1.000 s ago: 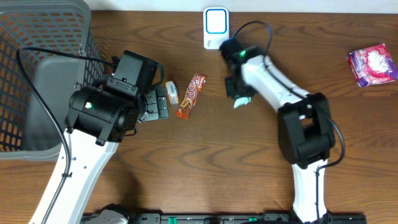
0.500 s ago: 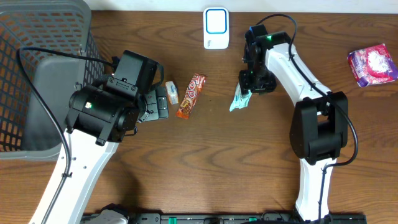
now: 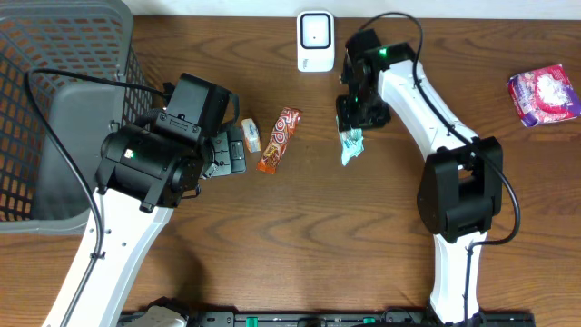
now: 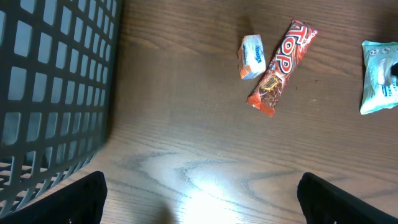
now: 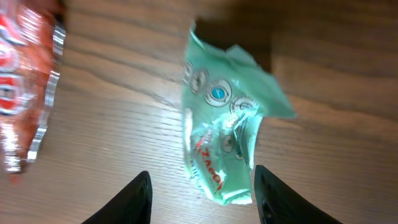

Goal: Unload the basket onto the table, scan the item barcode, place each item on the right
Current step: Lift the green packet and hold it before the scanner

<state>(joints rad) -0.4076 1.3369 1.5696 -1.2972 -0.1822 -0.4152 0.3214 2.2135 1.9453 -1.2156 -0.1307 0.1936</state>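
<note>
My right tool (image 5: 201,185) is released, fingers spread astride the green packet (image 5: 225,134) lying on the surface (image 5: 112,130). My left tool (image 4: 200,190) gapes empty near a bar (image 4: 283,65) marked "TOP".

Shop-checkout setup: scanner (image 3: 315,40), basket (image 3: 18,127)

- The right jaws have spread and released the green packet (image 3: 351,145), which now lies on the counter (image 3: 318,236).
- The right arm (image 3: 413,91) swung right, then back toward the scanner (image 3: 315,41), whose blue rim has gone dark.
</note>
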